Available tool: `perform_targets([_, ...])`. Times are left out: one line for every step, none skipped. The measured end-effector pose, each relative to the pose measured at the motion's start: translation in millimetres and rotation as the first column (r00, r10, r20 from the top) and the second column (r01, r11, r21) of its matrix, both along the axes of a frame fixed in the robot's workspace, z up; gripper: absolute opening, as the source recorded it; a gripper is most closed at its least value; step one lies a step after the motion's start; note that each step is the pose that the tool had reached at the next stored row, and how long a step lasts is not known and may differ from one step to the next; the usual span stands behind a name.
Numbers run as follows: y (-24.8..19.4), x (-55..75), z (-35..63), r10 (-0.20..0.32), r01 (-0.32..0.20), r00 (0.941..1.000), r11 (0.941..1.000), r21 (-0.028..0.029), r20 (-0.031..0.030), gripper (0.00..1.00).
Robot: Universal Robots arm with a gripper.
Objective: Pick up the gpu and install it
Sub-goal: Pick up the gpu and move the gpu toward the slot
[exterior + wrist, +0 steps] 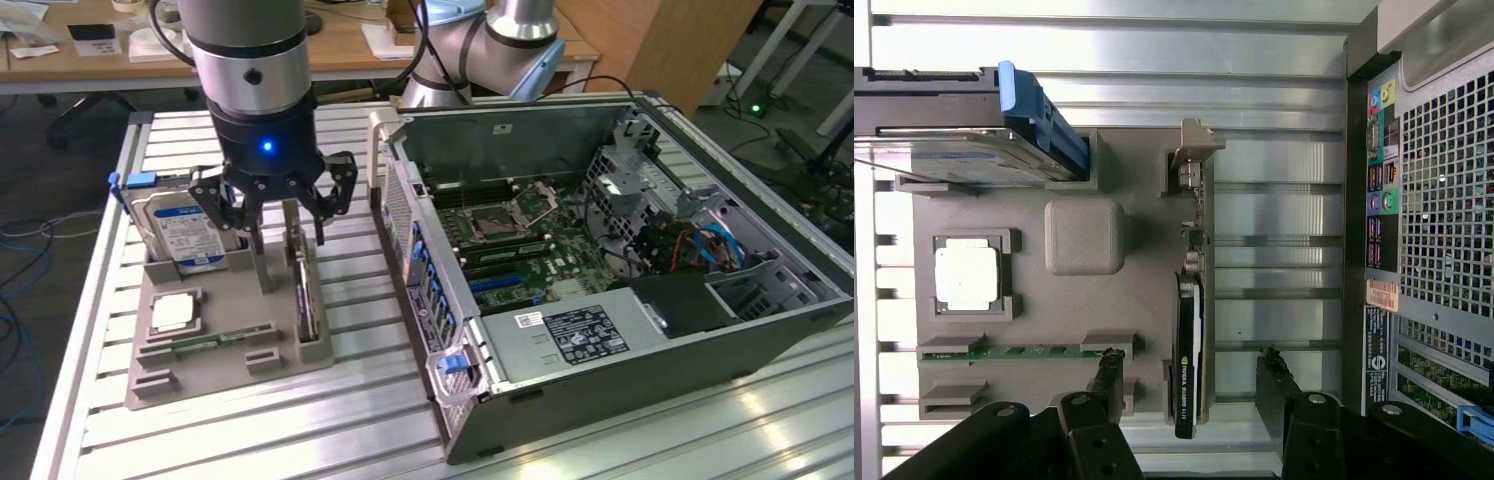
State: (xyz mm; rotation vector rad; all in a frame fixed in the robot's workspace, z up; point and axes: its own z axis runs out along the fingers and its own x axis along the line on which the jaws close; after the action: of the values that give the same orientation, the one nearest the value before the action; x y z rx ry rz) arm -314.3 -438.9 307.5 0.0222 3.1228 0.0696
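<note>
Fingers [324, 205] spread wide over the gpu [310, 305]; nothing gripped.

Gpu stands on edge in a slot of the grey holder [227, 375] on the table [267, 445]; in the wrist view one finger stands on either side of its dark shrouded end, apart from it. Judged light and stiff but fragile, with smooth faces that may slip; best held across the two flat faces at the shrouded part, not by the thin bracket or the lower edge. In the same holder: hard drive [180, 230] upright, square chip [966, 277] lying flat, memory stick [1004, 352] in a low slot; a raised block [1084, 237] near the card crowds the finger on that side. Open computer case [641, 370] sits at the exterior view's right, motherboard [514, 235] exposed; its rear wall stands between holder and board.
</note>
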Motion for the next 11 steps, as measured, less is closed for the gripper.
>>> perform_targets([0.0,-0.1,-1.6,0.0,0.0,1.0,1.0,0.0003,0.0019,0.65])
perform_targets([0.0,-0.1,-1.9,0.0,0.0,1.0,1.0,0.0001,0.0017,0.65])
perform_targets([0.0,-0.1,-1.8,0.0,0.0,1.0,1.0,0.0,0.0016,0.65])
perform_targets([0.0,-0.1,-1.7,0.0,0.0,1.0,1.0,-0.0001,0.0015,0.65])
perform_targets([0.0,-0.1,-1.7,0.0,0.0,1.0,1.0,-0.0002,0.0015,0.65])
perform_targets([0.0,-0.2,-1.8,0.0,0.0,1.0,1.0,-0.0001,0.0015,0.65])
perform_targets([0.0,-0.2,-1.8,0.0,0.0,1.0,1.0,-0.0001,0.0015,0.65])
perform_targets([0.0,-0.2,-1.7,0.0,0.0,1.0,1.0,-0.0002,0.0015,0.65])
perform_targets([0.0,-0.2,-1.7,0.0,0.0,1.0,1.0,-0.0002,0.0015,0.65])
perform_targets([0.0,-0.2,-1.7,0.0,0.0,1.0,1.0,-0.0002,0.0015,0.65])
perform_targets([0.0,-0.2,-1.7,0.0,0.0,1.0,1.0,-0.0002,0.0015,0.65])
